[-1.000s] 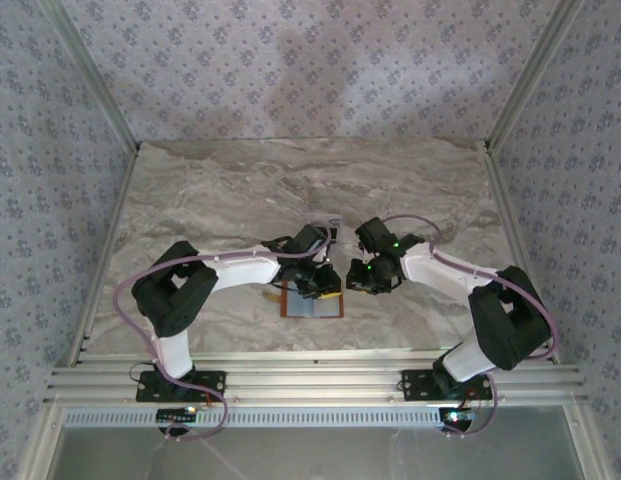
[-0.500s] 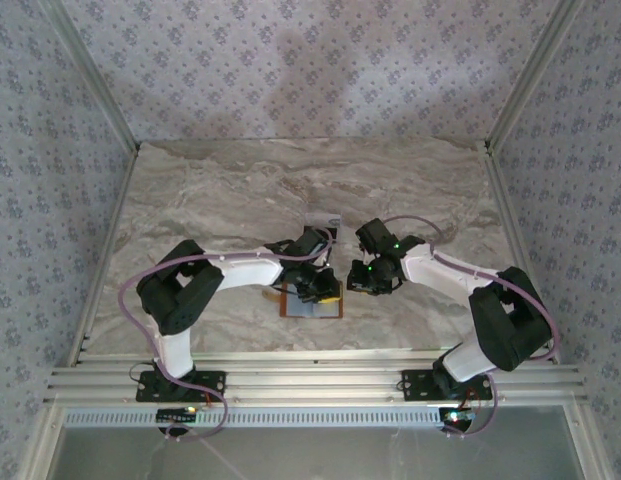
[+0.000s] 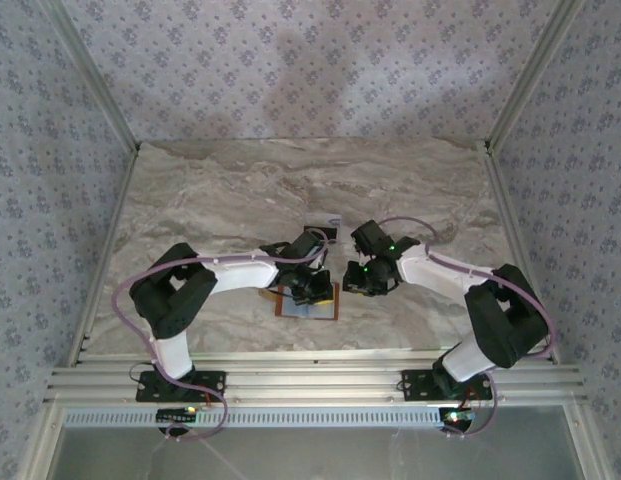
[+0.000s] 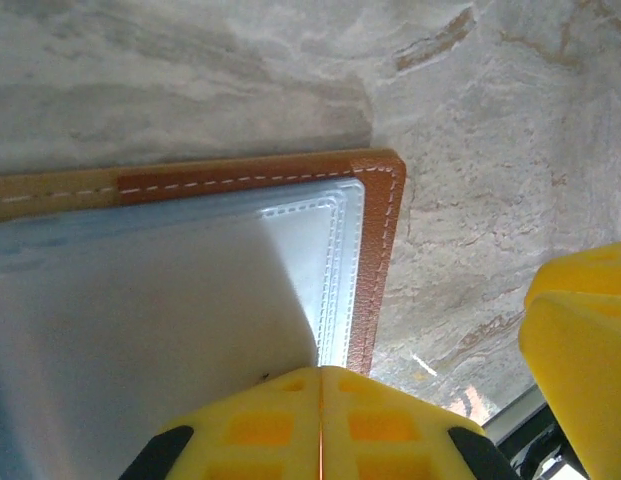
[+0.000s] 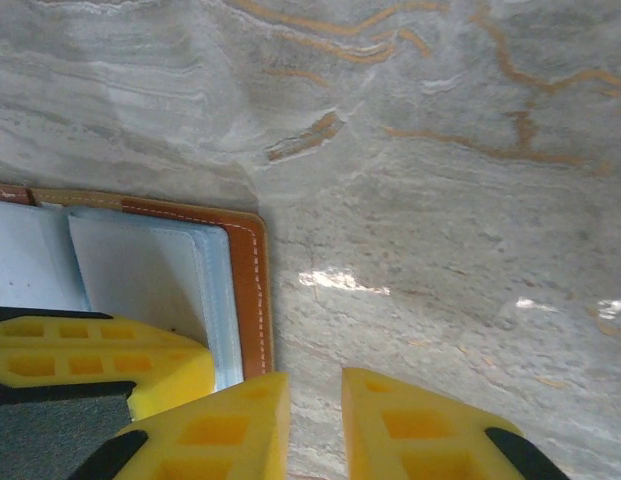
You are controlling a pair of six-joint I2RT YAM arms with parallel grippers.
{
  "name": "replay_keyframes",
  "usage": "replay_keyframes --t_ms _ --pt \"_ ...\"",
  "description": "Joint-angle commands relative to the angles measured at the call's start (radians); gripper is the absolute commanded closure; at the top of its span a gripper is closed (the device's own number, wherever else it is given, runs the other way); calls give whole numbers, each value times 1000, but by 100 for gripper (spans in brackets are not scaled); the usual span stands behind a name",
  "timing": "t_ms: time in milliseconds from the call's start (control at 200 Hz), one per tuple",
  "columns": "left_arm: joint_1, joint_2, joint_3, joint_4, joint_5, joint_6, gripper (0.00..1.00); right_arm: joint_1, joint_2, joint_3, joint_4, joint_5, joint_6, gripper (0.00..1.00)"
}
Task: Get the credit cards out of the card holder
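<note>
Two hands crowd rt edge of card holder [image 4: 375,250]; left hand [image 4: 322,388] together, right hand [image 5: 315,390] slightly apart over open table [image 5: 450,200].

Tan-brown card holder [image 4: 375,260]; marbled table [image 5: 440,200]

Surface: grey-beige marbled table [image 3: 210,200] ahead of my bases | On it: tan-brown card holder [image 3: 310,311], lying open and flat, pale lining up, toward the near edge | Just behind it: small pale flat piece [image 3: 325,222], too small to identify
</note>
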Motion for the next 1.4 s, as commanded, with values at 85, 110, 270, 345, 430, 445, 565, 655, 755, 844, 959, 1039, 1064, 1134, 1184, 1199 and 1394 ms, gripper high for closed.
replay_keyframes --t_ms 85,110,270,345,430,445,565,655,755,844,959,1039,1064,1134,1184,1199,1394 --pt "-6 -35 -26 -25 -28 10 97 18 48 7 62 -42 43 87" --pt "-6 -35 -28 -21 -26 10 98 17 53 8 69 -47 45 88" --pt "-6 -32 -33 -17 -26 10 99 26 84 22 94 -61 50 93" --pt "-6 -32 -38 -11 -24 8 99 27 101 26 104 -68 52 94" --pt "-6 -29 -38 -8 -23 7 99 29 119 33 116 -75 52 95" --pt "-6 -29 -38 -9 -23 7 100 28 123 34 117 -76 53 95" --pt "-6 -29 -39 -4 -22 6 100 31 147 42 136 -90 55 97" --pt "-6 -28 -39 -4 -20 7 100 33 160 47 142 -95 58 97" --pt "-6 -30 -42 -1 -19 6 100 33 174 47 151 -97 59 98" --pt "-6 -30 -43 2 -18 6 100 34 183 42 161 -104 62 98" --pt "-6 -29 -48 3 -18 6 100 33 185 34 172 -110 68 99" --pt "-6 -29 -52 5 -18 6 100 34 168 25 182 -112 76 100" --pt "-6 -29 -52 5 -18 7 100 33 162 24 181 -112 80 100" --pt "-6 -29 -54 6 -18 8 100 34 143 19 182 -115 87 100" --pt "-6 -30 -56 5 -20 11 100 36 128 12 184 -115 97 100" --pt "-6 -30 -57 6 -20 12 100 38 123 10 186 -115 100 100" --pt "-6 -38 -64 11 -23 17 100 46 104 1 193 -125 115 100"
